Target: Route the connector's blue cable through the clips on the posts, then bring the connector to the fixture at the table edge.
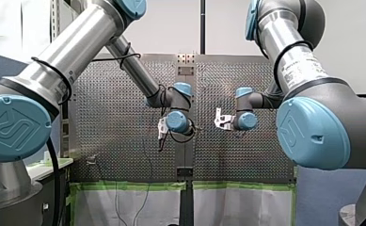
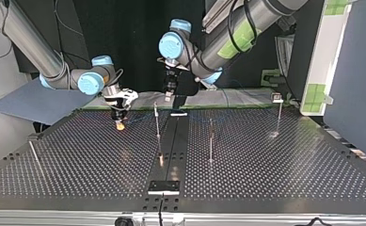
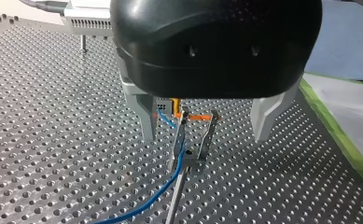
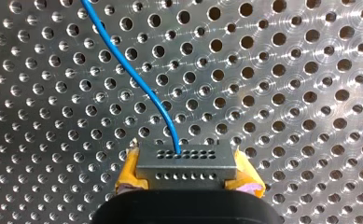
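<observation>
The perforated steel bench (image 2: 274, 179) carries several thin upright metal posts, and the work is at the far end as the top view sees it. My left arm's black gripper (image 3: 202, 137) hangs open, its two metal fingers straddling the slim steel post (image 3: 175, 196) without touching it. My right gripper (image 4: 187, 176) is closed with its yellow pads on the small grey block connector (image 4: 186, 161), holding it just above the bench beyond that post. The forked metal clip (image 3: 194, 161) tops the post. The thin blue cable (image 4: 137, 77) runs from the connector's face and past one prong of the clip, though I cannot tell if it is seated in the fork. I judge this to be the first-clip step, with the fixture not yet in play. The next move likely calls for my left gripper to press the cable into the fork while my right keeps it taut.
</observation>
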